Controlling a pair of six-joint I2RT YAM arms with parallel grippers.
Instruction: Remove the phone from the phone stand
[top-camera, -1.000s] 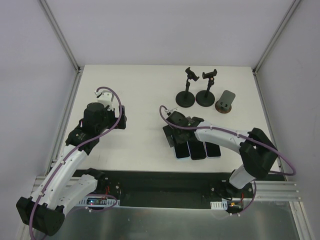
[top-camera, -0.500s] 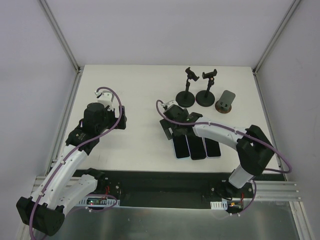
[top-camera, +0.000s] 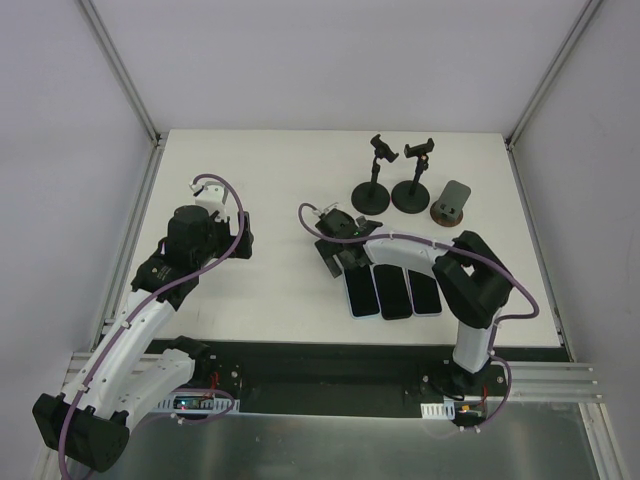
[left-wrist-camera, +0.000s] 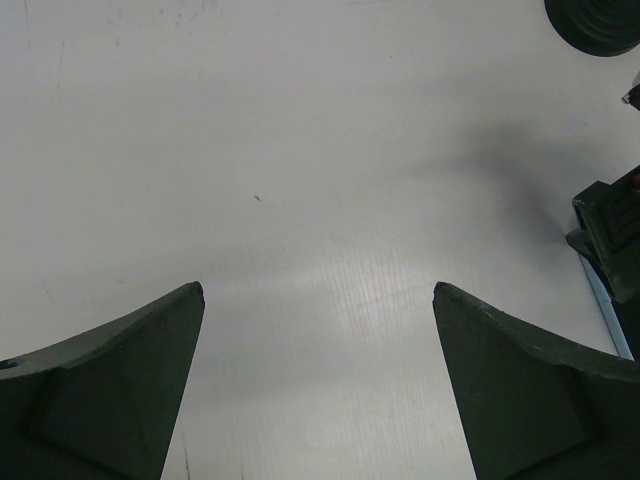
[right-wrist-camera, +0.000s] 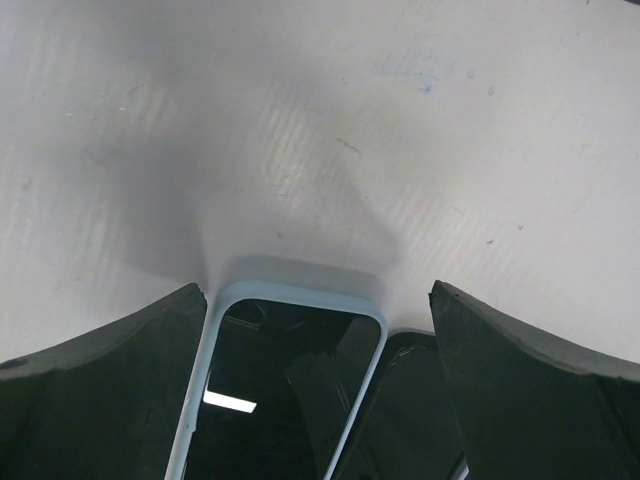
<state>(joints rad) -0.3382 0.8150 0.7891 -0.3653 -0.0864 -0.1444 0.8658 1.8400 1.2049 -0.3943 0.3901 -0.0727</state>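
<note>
Right claw (top-camera: 335, 255): spread wide, grasping nothing; hovers low over the far end of the blue-cased phone (top-camera: 362, 292), fingers either side of its top corner without touching, by the wrist view

Left claw (top-camera: 240, 235): likewise released and empty, over bare table (top-camera: 270, 170), well apart from the work

Phones, three: blue-cased phone, middle phone (top-camera: 394, 293), third phone (top-camera: 425, 292); flat on the table, screens up, side by side in a row near the front edge

Stands, three, at the back: clamp stand (top-camera: 372, 180), second clamp stand (top-camera: 414, 178), grey wedge stand (top-camera: 452, 203); none seen holding a phone

Step in hand, as judged: let-go after set-down, removal seemingly complete

Next move, as judged: calls for a straight lift of the right claw, clear of the phone edge, so as not to nudge the row
</note>
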